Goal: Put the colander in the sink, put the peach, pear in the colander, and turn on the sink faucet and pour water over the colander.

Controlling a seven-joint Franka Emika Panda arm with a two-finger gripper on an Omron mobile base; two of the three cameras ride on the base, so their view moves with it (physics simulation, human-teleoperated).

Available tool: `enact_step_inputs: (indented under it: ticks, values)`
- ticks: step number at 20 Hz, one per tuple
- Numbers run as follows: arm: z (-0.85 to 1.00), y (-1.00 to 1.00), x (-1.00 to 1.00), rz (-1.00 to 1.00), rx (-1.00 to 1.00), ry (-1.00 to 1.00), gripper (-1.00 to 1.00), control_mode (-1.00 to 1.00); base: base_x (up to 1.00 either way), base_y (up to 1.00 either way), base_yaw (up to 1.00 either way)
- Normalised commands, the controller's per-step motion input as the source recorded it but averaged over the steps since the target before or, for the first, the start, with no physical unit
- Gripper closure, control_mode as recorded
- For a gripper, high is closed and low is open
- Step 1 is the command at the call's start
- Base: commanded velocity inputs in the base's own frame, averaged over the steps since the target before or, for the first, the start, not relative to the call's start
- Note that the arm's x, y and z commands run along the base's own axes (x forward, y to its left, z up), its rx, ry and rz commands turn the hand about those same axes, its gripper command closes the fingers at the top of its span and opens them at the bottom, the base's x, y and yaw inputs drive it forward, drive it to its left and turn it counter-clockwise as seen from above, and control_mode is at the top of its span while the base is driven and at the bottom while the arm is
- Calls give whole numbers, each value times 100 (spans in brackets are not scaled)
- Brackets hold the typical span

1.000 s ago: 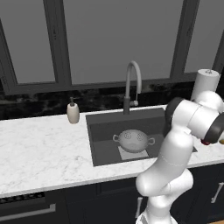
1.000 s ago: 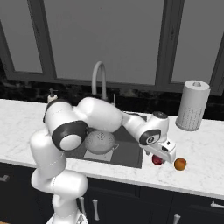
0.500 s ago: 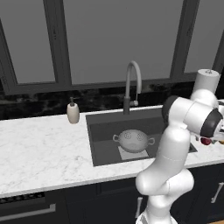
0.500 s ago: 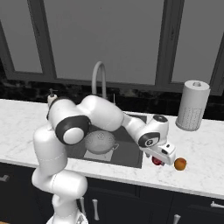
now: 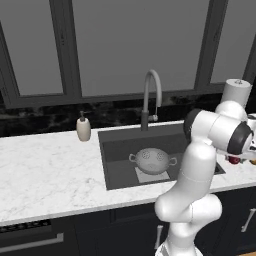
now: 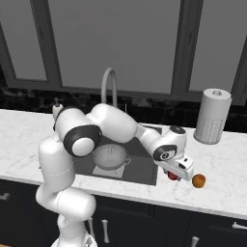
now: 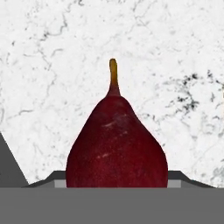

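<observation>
Down at the right end of the tabletop, the pincer hangs low over the pear, which lies on the white marble just right of the sink. Seen from the hand, the fruit looms between the two dark tips, which flank its broad base; whether they press on it or stand a little off cannot be told. The pear is a deep, dull red with faint pale flecks, wide and rounded at the bottom and narrowing to a short brownish-yellow stem. Just beside it, farther from the sink, lies the peach, small, round and orange. The colander sits in the dark basin on the light grey patch, a pale perforated bowl with two small handles. Behind the basin rises the grey gooseneck sink faucet, a beige soap bottle stands to its left, and a paper-towel roll stands upright at the back right.
</observation>
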Motion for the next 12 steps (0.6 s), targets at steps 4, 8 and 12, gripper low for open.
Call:
enact_step_inputs:
  ticks: [4,8,12]
  values:
    - [14,26,0,0,0,0,100,-100,0,0,0]
    - [20,72,0,0,-1,0,100,-100,0,0,0]
    - [17,85,2,0,0,-1,100,-100,0,0,0]
